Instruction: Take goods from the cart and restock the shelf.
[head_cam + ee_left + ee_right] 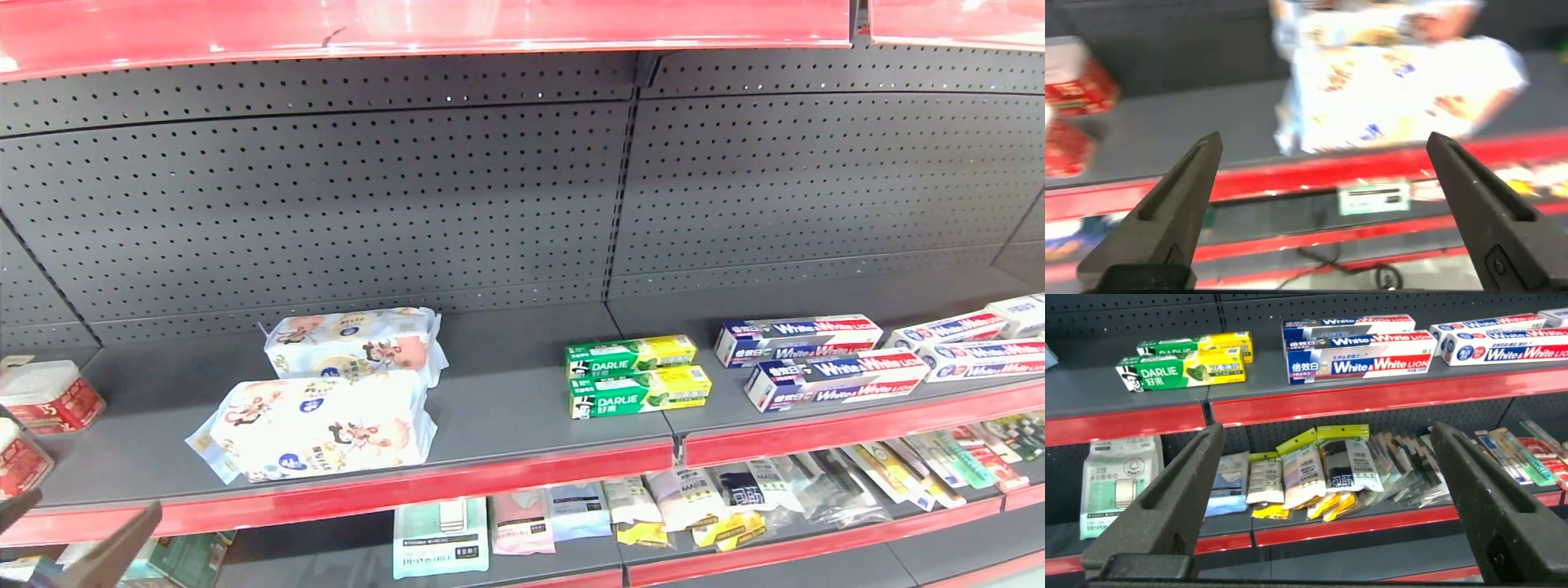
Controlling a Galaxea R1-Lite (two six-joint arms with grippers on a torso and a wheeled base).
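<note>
Closest in, the left gripper (1324, 140) sits low before the red shelf lip, its two dark fingers spread wide with nothing between them. Same deal for the right gripper (1327, 429): wide apart, empty, facing the lower tier of small flat packets (1315, 469). So no goods in hand yet.

On the grey metal shelf with the red front edge (506, 400), the nearest stock is a soft white plastic pack printed with cartoon figures (314, 429), flat by the front lip, a second pack like it (355, 343) just behind. Those look light and squashy with probably slippery film, so pinching across the short width near the middle seems safest.

To the right, two green-and-yellow cardboard toothpaste boxes (639, 392) lie side by side, then blue-and-white toothpaste boxes (833, 380) further along. Light, stiff, easy to dent; best taken across the narrow sides at mid-length. Red-and-white tubs (49, 396) sit at the far left. The dark perforated back panel (326, 204) stands behind it all.
</note>
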